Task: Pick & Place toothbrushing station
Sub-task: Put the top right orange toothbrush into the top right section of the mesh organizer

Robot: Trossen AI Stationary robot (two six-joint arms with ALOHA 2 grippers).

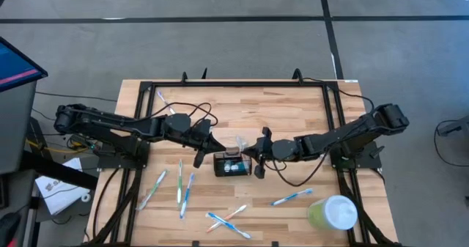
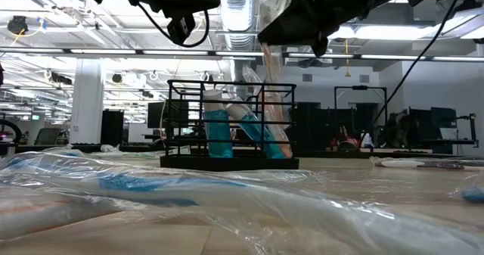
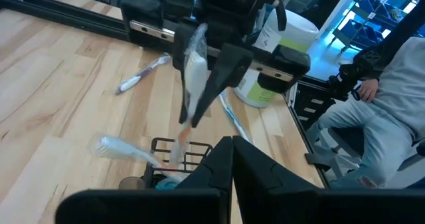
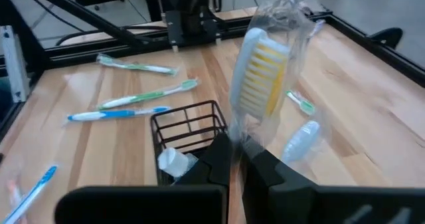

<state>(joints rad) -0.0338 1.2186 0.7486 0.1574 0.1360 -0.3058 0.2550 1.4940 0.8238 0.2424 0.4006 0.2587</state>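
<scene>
right gripper [image 4: 236, 151]: clamped on wrapped toothbrush [image 4: 262, 78], frame centre
left gripper [image 1: 199, 159]: closed, nothing held
risk: wrapper could get snagged on station [image 1: 232, 163] wires

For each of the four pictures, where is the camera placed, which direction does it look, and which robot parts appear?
High: overhead, straight down; both arms, left gripper, right gripper.
Low: table height, looking level at the black wire holder; arms above.
Left wrist: looks past its shut fingers at the right gripper holding a wrapped toothbrush.
Right wrist: past its fingers, toothbrush gripped.
Shared: holder and wrapped toothbrush.
</scene>
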